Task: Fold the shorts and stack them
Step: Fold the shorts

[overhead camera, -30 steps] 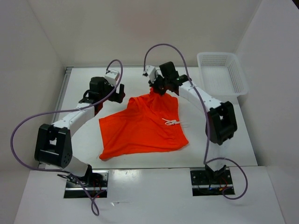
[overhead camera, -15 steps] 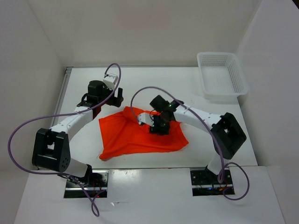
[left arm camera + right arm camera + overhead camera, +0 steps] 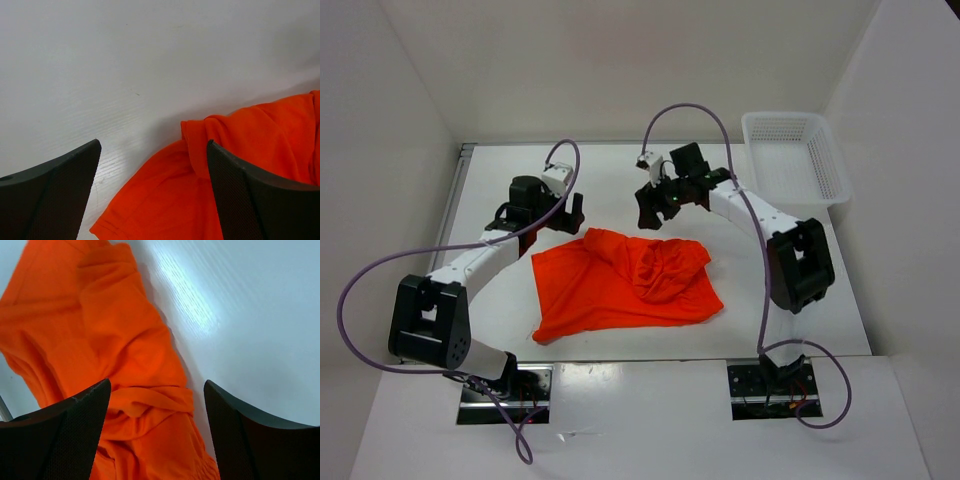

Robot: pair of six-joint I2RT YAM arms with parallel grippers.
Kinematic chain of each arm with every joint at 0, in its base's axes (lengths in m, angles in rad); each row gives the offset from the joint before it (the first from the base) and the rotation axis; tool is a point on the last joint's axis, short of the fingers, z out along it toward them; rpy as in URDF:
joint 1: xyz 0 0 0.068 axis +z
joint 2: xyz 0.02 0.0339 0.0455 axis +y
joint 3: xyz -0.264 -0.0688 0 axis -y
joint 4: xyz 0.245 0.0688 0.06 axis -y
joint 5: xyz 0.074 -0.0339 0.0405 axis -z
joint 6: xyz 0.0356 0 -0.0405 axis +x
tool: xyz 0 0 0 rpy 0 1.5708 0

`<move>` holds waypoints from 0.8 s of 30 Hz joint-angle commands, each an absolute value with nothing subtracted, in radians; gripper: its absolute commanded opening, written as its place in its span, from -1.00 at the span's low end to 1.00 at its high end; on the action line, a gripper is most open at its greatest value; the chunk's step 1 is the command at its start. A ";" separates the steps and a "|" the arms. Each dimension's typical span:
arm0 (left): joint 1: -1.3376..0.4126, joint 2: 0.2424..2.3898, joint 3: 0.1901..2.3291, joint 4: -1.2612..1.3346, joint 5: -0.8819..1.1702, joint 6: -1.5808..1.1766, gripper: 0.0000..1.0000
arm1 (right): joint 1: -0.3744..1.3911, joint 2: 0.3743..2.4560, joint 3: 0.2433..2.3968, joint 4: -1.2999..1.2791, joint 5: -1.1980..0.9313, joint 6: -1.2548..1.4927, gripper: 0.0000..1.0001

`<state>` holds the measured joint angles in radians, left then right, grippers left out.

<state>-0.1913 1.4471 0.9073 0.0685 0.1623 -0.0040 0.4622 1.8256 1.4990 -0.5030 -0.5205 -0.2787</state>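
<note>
The right end effector stood with its two dark fingers wide apart and nothing between them. It hung over the far side of the desk, just beyond the far edge of the shorts and clear of the cloth. In the right wrist view its open end effector looked down on the shorts, which lay rumpled in thick folds, with bare desk to the right.

The left end effector also had its fingers spread wide and held nothing. It sat near the far left corner of the shorts without touching them. In the left wrist view the end effector framed a stretch of white desk, with an edge and a folded-over corner of the shorts showing low on the right.

The shorts lay on the middle of the desk, between the two arms. Their left part was spread fairly flat, and their right part was bunched into a creased heap. A white mesh basket stood at the far right corner of the desk, well apart from the shorts. A purple cable looped out from each arm.
</note>
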 commanded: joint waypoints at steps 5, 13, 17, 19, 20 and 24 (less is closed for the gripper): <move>-0.192 1.394 0.865 0.094 0.187 0.000 0.85 | 0.468 1.870 1.392 -0.405 -0.499 -0.029 0.61; -0.192 1.404 0.854 0.103 0.206 0.000 0.85 | 0.517 1.845 1.298 -0.358 -0.451 -0.035 0.56; -0.192 1.404 0.854 0.103 0.206 0.000 0.85 | 0.517 1.893 1.310 -0.328 -0.431 0.002 0.16; -0.192 1.404 0.854 0.103 0.206 0.000 0.85 | 0.517 1.907 1.325 -0.328 -0.417 0.002 -0.15; -0.192 1.404 0.854 0.103 0.206 0.000 0.85 | 0.517 1.916 1.339 -0.319 -0.408 0.002 -0.26; -0.192 1.394 0.845 0.103 0.206 0.000 0.85 | 0.517 1.925 1.393 -0.308 -0.347 -0.023 -0.59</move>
<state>-0.1913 1.4246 0.8543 0.0677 0.1814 -0.0040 0.5110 1.9175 1.3224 -0.3798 -0.4061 -0.0135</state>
